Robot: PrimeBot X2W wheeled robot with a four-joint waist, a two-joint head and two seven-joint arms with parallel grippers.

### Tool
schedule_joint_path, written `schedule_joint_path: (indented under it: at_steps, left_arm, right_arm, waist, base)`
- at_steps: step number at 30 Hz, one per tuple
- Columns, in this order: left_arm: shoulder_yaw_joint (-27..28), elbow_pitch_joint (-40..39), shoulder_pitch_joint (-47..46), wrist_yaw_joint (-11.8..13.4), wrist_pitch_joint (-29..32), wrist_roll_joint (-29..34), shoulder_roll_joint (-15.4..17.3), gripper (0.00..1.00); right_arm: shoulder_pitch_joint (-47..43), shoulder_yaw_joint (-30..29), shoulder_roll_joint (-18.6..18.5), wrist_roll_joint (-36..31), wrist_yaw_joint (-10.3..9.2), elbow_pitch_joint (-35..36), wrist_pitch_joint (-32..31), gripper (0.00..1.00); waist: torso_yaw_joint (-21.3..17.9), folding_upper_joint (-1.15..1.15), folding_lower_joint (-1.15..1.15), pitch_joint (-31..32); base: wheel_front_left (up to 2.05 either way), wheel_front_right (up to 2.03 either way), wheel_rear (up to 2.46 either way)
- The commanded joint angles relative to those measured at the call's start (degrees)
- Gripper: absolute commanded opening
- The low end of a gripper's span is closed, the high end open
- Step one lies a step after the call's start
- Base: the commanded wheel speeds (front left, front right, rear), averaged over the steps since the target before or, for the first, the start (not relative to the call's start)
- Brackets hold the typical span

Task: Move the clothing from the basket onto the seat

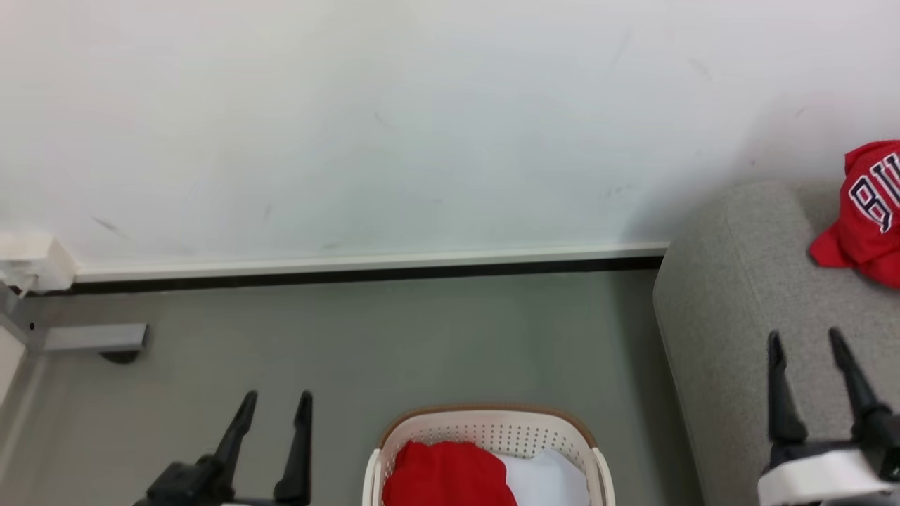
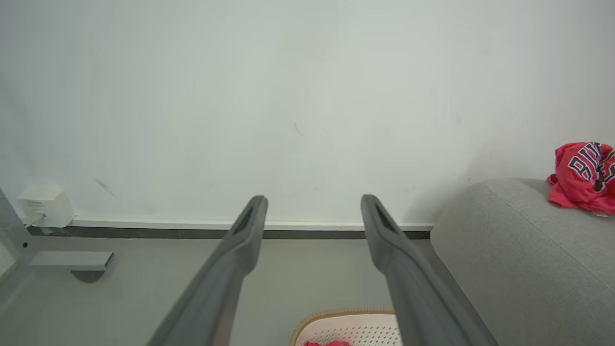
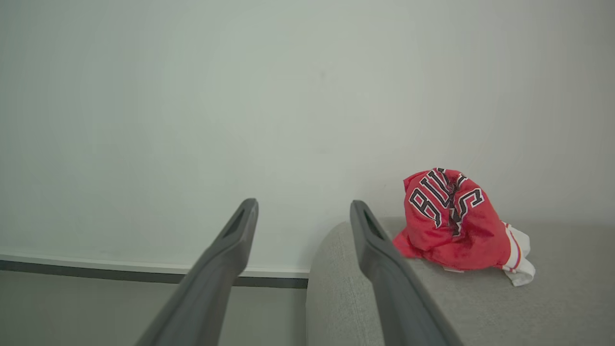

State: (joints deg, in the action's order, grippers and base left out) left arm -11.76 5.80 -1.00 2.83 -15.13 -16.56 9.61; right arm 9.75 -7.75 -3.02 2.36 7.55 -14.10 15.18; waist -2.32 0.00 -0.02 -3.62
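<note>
A crumpled red jersey (image 1: 868,211) with black-and-white lettering lies on the grey sofa (image 1: 731,295) at the right, also seen as the jersey (image 3: 451,221) and the jersey (image 2: 581,175). The cream basket (image 1: 492,429) with a brown rim stands on the floor at bottom centre; a red garment (image 1: 446,474) and a white cloth (image 1: 552,481) lie inside. My left gripper (image 1: 275,404) hangs open left of the basket, nothing between its fingers. My right gripper (image 1: 805,341) is open above the sofa's front, well short of the jersey.
A white wall with a dark baseboard (image 1: 365,274) runs behind the grey floor. A grey metal foot (image 1: 95,339) and a white box (image 1: 31,261) sit at the left. In the left wrist view the basket (image 2: 348,327) shows at the bottom edge.
</note>
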Motion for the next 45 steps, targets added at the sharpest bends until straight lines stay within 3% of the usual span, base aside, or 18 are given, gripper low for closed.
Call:
schedule_joint_path:
  at_steps: [1,11,22,45]
  left_arm:
    - [2.38,0.68,2.02,-0.99,-0.03,1.75,-0.61,1.0]
    - [9.8,1.63,6.85,-4.39,-0.03,5.94,-5.14,1.0]
    - [13.53,4.8,8.4,-7.06,-0.03,8.57,-6.49,1.0]
    - [13.1,4.99,7.4,-7.51,-0.03,7.22,-6.65,1.0]
  right_arm:
    - [-2.66,1.37,-0.02,1.3,-0.12,0.05,-0.06,1.0]
    - [-7.95,7.61,0.06,5.59,-0.12,-2.38,-0.06,1.0]
    - [-9.21,10.76,0.01,7.55,-0.12,-7.11,-0.05,1.0]
    - [-7.99,10.73,0.03,7.88,-0.12,-7.24,-0.06,1.0]
  waist:
    - [-0.35,0.0,0.02,1.65]
    - [-2.15,0.0,0.02,3.84]
    - [-2.94,0.0,0.02,5.37]
    - [-2.3,0.0,0.02,5.32]
  base:
    - [0.0,0.0,0.0]
    - [0.0,0.0,0.0]
    - [0.0,0.0,0.0]
    - [0.0,0.0,0.0]
